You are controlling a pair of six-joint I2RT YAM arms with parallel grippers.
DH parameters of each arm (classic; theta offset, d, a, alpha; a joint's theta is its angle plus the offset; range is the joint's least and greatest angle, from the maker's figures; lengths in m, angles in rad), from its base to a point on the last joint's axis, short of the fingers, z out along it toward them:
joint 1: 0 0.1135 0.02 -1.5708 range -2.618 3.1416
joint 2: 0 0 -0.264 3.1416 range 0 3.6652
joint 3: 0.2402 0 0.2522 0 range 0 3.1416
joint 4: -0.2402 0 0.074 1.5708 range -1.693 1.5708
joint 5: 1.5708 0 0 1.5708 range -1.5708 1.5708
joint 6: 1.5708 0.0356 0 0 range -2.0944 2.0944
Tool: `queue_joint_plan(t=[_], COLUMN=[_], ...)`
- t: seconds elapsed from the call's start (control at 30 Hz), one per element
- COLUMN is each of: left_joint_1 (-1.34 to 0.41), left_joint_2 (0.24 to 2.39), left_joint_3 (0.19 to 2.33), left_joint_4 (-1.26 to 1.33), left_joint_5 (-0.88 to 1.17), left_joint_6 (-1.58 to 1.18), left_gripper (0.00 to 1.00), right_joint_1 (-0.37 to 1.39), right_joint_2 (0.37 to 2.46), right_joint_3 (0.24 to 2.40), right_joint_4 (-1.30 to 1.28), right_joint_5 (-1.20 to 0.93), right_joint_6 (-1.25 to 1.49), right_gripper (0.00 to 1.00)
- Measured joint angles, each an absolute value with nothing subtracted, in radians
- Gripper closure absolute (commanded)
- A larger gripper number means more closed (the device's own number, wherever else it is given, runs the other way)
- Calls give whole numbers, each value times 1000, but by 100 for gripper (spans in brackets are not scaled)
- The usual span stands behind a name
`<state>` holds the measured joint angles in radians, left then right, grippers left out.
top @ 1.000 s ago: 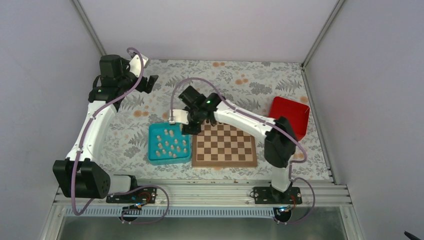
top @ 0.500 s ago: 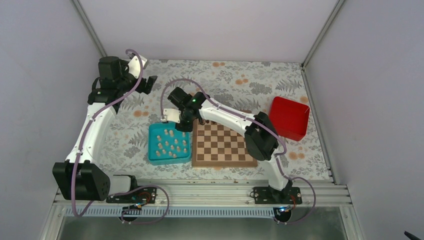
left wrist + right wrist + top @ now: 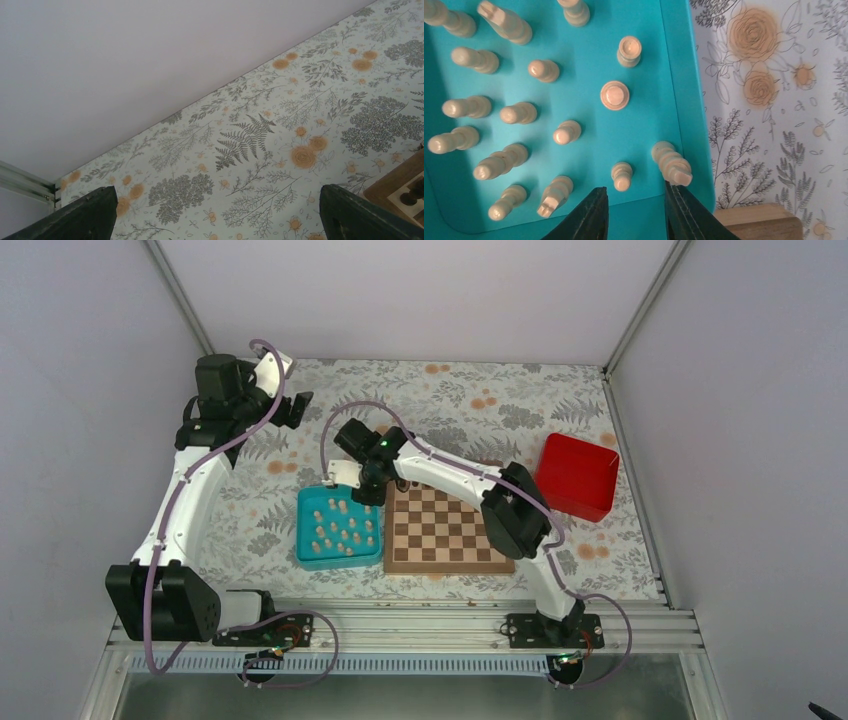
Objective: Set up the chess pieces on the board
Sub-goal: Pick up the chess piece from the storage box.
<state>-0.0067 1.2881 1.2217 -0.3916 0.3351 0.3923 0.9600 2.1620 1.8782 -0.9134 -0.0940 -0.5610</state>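
Note:
Several pale beige chess pieces stand in a teal tray left of the wooden chessboard. In the right wrist view the pieces stand on the tray floor. My right gripper is open and empty over the tray's far right corner, with a small pawn just beyond the gap and a taller piece by the right finger. In the top view it hangs at the tray's back edge. My left gripper is open and empty, high at the far left.
A red square box sits right of the board. Dark pieces show at the board's corner in the left wrist view. The floral cloth covers the table, with grey walls around.
My right gripper has moved left from the board's far left corner to above the teal tray's far right corner. The left arm has barely moved.

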Motion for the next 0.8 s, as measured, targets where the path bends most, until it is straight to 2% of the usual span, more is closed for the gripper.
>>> queue_joint_plan(t=[0.8], left_joint_1=[5], left_joint_2=[1287], left_joint_3=[1205], left_joint_4=[-385], left_joint_5=[372], left_joint_6=[392], left_gripper=[0], right_joint_1=[940], right_joint_2=[2205], right_joint_3=[1880], right_joint_4=[-869], right_joint_5=[-54], right_joint_6=[-557], right_gripper=[67])
